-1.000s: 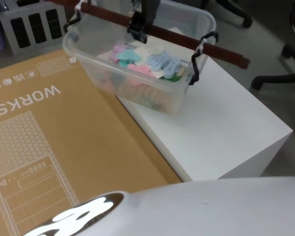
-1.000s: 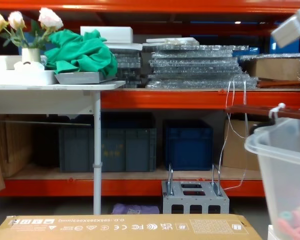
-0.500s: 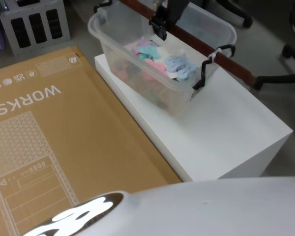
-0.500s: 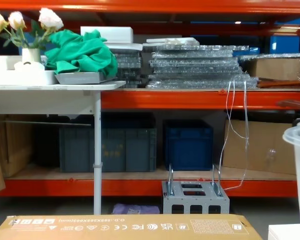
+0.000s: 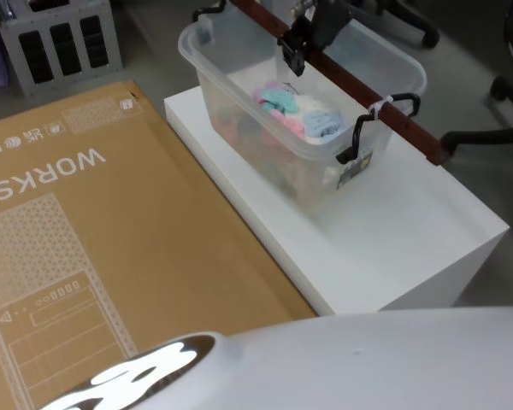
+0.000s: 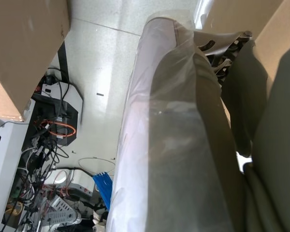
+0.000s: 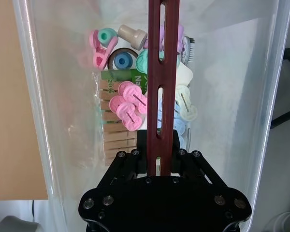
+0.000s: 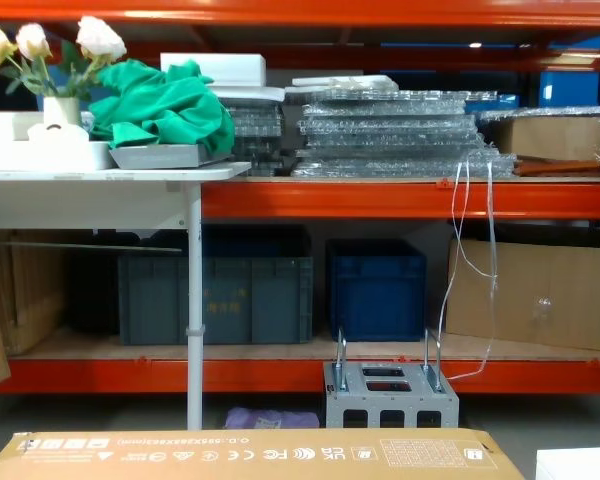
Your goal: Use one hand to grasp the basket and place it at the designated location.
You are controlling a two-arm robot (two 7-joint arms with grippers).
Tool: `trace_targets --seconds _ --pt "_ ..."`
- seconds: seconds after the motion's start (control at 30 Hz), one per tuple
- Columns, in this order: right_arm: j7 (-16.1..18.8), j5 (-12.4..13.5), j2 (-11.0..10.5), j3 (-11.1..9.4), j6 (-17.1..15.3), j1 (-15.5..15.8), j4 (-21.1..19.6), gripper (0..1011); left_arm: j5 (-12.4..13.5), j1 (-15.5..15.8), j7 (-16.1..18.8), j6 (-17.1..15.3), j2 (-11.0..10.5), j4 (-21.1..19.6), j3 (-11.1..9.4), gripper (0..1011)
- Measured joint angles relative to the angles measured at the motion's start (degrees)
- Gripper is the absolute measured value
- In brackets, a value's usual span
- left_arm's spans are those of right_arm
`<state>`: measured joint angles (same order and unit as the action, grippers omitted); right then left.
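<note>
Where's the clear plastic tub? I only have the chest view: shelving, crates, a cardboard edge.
Observer: The head view has the large translucent clear plastic tub over the white block table, right of the flat brown cardboard box.
Operator: Gripped?
Observer: Yes. The right gripper has its fingers shut on the tub's long red-brown bar handle.
Operator: Anything inside?
Observer: Pastel clothes pegs are piled in the bottom, under the handle.
</note>
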<state>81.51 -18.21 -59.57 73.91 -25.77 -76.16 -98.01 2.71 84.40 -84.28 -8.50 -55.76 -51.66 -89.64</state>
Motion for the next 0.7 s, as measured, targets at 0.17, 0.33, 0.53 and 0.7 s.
trace_targets --seconds 0.17,0.33,0.53,0.7 --pt "-1.87 1.14 -1.59 -1.33 -1.81 1.83 -0.98 240 0.0 0.0 0.0 0.0 0.0 0.01 0.0 0" --pt "-4.81 2.43 -3.57 -3.08 -3.33 3.91 -2.46 239 0.0 0.0 0.0 0.0 0.0 0.0 0.0 0" --pt "-7.52 3.37 -5.12 -4.69 -3.78 5.62 -3.95 239 0.01 0.0 0.0 0.0 0.0 0.01 0.0 0" --pt "-9.27 3.21 -6.12 -5.57 -3.78 6.78 -5.15 240 0.0 0.0 0.0 0.0 0.0 0.01 0.0 0"
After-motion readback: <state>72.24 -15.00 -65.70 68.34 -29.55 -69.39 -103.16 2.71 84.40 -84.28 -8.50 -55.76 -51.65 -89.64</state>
